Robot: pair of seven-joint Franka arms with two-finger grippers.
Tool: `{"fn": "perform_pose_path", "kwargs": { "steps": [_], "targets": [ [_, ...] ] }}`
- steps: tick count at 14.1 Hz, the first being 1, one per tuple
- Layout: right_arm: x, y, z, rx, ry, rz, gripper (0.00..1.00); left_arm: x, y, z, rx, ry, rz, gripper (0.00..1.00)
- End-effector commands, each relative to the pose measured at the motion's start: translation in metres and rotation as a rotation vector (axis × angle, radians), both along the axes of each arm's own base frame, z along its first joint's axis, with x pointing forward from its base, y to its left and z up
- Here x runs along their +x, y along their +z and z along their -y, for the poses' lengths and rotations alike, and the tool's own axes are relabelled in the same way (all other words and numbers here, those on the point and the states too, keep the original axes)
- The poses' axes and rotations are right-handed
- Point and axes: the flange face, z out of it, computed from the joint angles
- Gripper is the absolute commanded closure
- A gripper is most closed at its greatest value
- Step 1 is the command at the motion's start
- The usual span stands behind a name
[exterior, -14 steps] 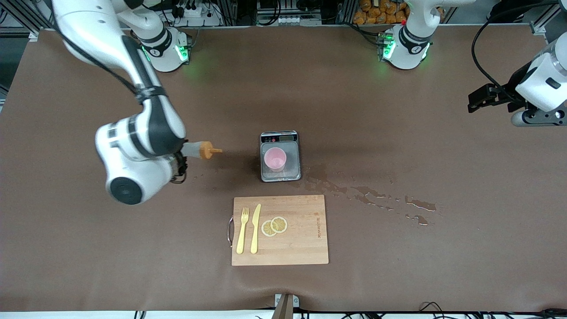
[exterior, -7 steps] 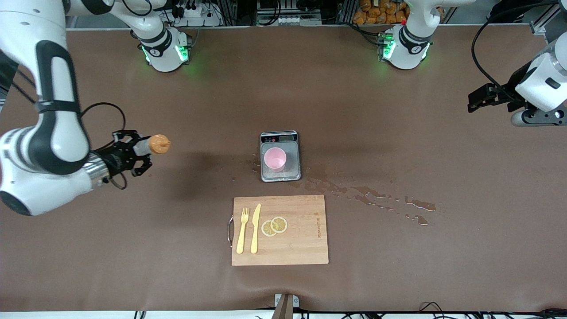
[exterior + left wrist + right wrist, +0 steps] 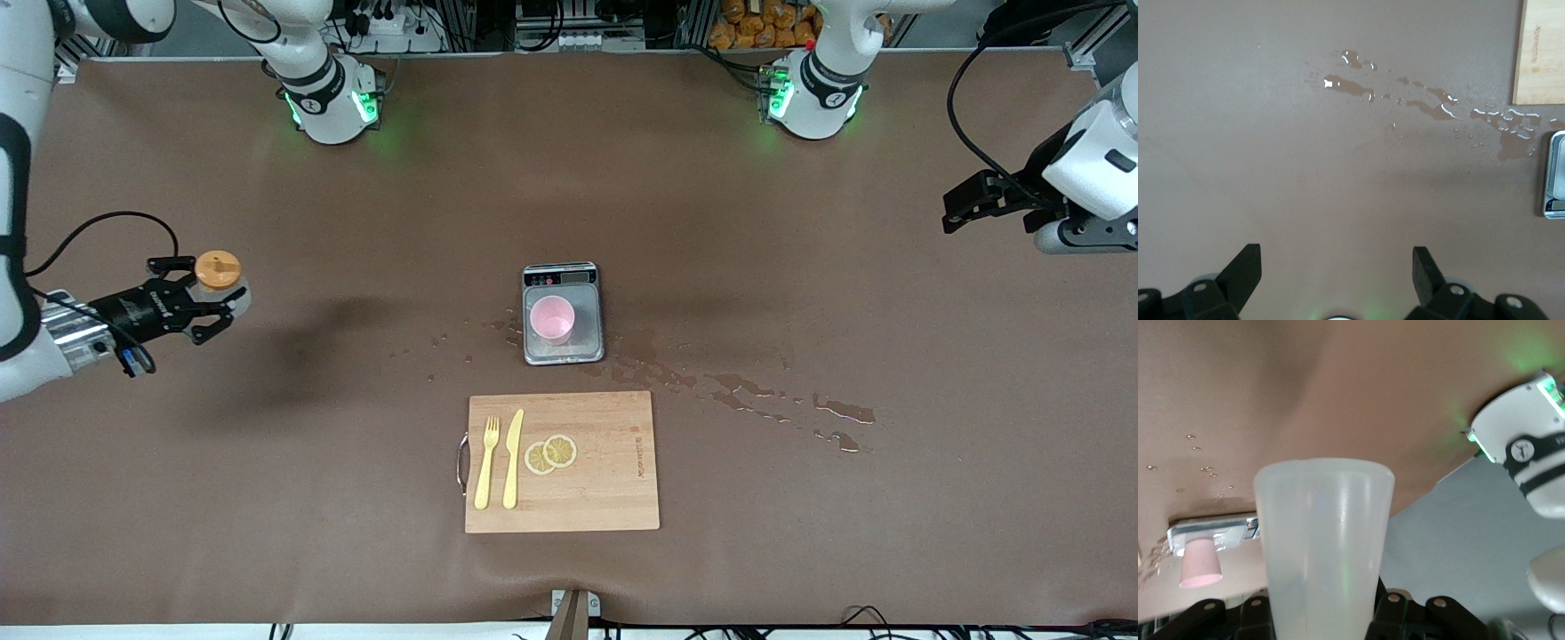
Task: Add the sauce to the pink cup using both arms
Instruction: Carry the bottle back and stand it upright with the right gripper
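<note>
The right end effector [image 3: 206, 298] hangs over the tabletop [image 3: 373, 222] toward the right arm's end, at about 9 o'clock from the grey scale [image 3: 562, 313], and well apart from it. Its fingers are clamped on the sauce [image 3: 219, 270], which stands upright in the grasp with the orange cap on top; in the right wrist view the translucent body of the bottle [image 3: 1323, 547] fills the middle between the black fingers. The pink cup [image 3: 552, 319] stands upright on the plate of the scale, near the middle of the tabletop, and it shows small in the right wrist view too [image 3: 1201, 563]. At 6 o'clock from the scale lies a wooden cutting board [image 3: 605, 480], near it but not touching. On the board are a yellow fork [image 3: 485, 463], a yellow knife [image 3: 512, 459] just beside it, and two lemon slices [image 3: 550, 453] that overlap. Wet spots [image 3: 765, 400] spread on the tabletop from the scale toward 4 o'clock. The left arm waits: the left end effector [image 3: 965, 201] is over the edge of the tabletop at the left arm's end, at about 2 o'clock from the scale, and its fingers [image 3: 1245, 270] are wide apart with nothing between them.
</note>
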Motion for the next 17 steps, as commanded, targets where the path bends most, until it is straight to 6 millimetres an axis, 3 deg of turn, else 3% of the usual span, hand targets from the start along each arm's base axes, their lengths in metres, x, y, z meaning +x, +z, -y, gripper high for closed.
{"fn": "perform_pose_path", "kwargs": {
  "steps": [1,3,4,6,9,15,17],
  "targets": [
    [-0.017,-0.045,0.057,0.211,-0.028,0.088,0.74,-0.001,0.012,0.005,-0.028,0.002,0.053,0.0],
    [-0.027,-0.074,0.075,0.274,-0.038,0.109,0.73,0.001,0.013,0.003,-0.035,0.008,0.072,0.0],
    [-0.035,-0.096,0.087,0.312,-0.055,0.11,0.67,0.003,0.015,0.002,-0.037,0.01,0.084,0.0],
    [-0.047,-0.133,0.098,0.39,-0.075,0.128,0.68,0.003,0.015,-0.002,-0.036,0.023,0.083,0.0],
    [-0.055,-0.167,0.095,0.437,-0.078,0.119,0.7,0.005,0.013,0.0,-0.023,0.014,0.086,0.0],
    [-0.055,-0.185,0.088,0.423,-0.075,0.127,0.67,0.008,0.009,-0.004,-0.03,0.023,0.081,0.0],
    [-0.056,-0.189,0.089,0.415,-0.078,0.131,0.59,0.008,0.009,-0.003,-0.03,0.022,0.08,0.0]
  ]
}}
